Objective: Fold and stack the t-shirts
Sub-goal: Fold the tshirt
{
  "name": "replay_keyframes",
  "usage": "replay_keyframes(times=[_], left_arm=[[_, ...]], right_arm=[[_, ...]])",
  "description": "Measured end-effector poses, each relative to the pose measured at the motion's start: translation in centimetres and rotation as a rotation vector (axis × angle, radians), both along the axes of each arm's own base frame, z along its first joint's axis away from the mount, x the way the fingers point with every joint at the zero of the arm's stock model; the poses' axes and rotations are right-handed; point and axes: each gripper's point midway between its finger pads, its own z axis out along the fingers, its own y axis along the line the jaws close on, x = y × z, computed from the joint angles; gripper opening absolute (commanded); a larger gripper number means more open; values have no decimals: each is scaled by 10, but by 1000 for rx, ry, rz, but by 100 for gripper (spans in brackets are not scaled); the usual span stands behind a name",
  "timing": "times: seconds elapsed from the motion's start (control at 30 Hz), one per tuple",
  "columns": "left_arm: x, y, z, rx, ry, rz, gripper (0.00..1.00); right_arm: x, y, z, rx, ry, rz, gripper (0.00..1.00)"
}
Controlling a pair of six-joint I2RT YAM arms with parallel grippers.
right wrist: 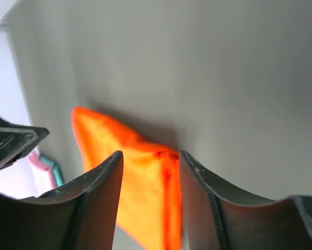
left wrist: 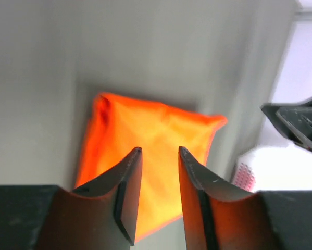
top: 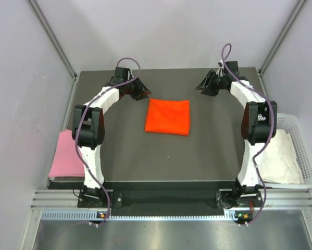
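The bright orange-red t-shirt [top: 167, 116] lies folded into a neat rectangle in the middle of the dark table [top: 124, 156]. My left gripper [top: 144, 95] hovers just off its far left corner, open and holding nothing. My right gripper [top: 202, 87] hangs off the far right corner, also open and empty. In the left wrist view the orange t-shirt [left wrist: 150, 130] lies flat below the parted left gripper [left wrist: 160, 149]. The right wrist view shows the shirt's layered edge [right wrist: 145, 182] beneath the spread right gripper [right wrist: 150, 153]. A pale pink t-shirt [top: 66, 154] rests on the table's near left corner. The white t-shirt [top: 278, 156] fills the basket.
A white mesh basket [top: 301, 135] stands beside the table's right edge. Grey walls enclose the cell on three sides. A metal rail [top: 156, 199] runs along the near edge by the arm bases.
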Motion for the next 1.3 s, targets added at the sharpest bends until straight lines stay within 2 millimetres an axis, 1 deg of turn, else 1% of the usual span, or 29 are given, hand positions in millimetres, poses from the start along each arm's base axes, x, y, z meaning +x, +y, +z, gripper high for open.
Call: replay_keyframes(times=[0.03,0.1,0.13,0.17,0.2,0.23,0.27,0.3,0.37,0.43,0.5,0.57,0.63,0.7,0.77,0.83,0.97,1.13,1.23,1.3], left_arm=[[-5,-1,8,-4,-18,-15,36],[-20,-8,24,-45,-63,-57,32],[-28,-13,31,-83,-92,-72,32],[-34,-18,34,-111,-106,-87,32],[-40,-24,36,-148,-121,-105,31],[-44,-30,34,-180,-136,-118,31],[-46,-34,30,-205,-139,-125,31],[-48,-38,25,-225,-135,-130,31],[-47,-44,12,-266,-129,-136,30],[-39,-48,0,-315,-132,-127,28],[-31,-51,-13,-353,-135,-117,28],[-26,-52,-30,-378,-130,-102,27],[-23,-51,-49,-386,-113,-88,27],[-21,-49,-66,-385,-95,-74,26],[-20,-46,-78,-387,-81,-60,26],[-18,-43,-77,-389,-91,-56,27],[-12,-31,-75,-385,-110,-45,27],[6,-13,-69,-345,-119,-23,30],[11,-5,-60,-322,-102,-12,30],[11,-2,-43,-321,-106,-9,30]], right_arm=[[-2,3,10,-4,-31,20,48],[-14,20,23,22,-79,62,46],[-25,38,27,51,-98,92,45],[-35,55,27,83,-104,120,37],[-43,74,25,117,-119,149,35],[-53,93,20,154,-115,182,34],[-61,108,13,185,-101,205,32],[-71,127,1,219,-80,236,29],[-84,152,-20,269,-41,273,23],[-87,163,-39,321,-6,271,23],[-83,161,-57,358,25,237,22],[-73,151,-70,386,42,192,22],[-64,140,-76,413,47,160,22],[-54,128,-76,429,28,138,22],[-45,112,-78,431,17,109,22],[-37,95,-80,439,15,86,22],[-18,65,-80,438,-7,47,23],[1,28,-78,400,7,6,22],[2,14,-77,364,28,-7,23],[-3,9,-69,341,41,-9,24]])
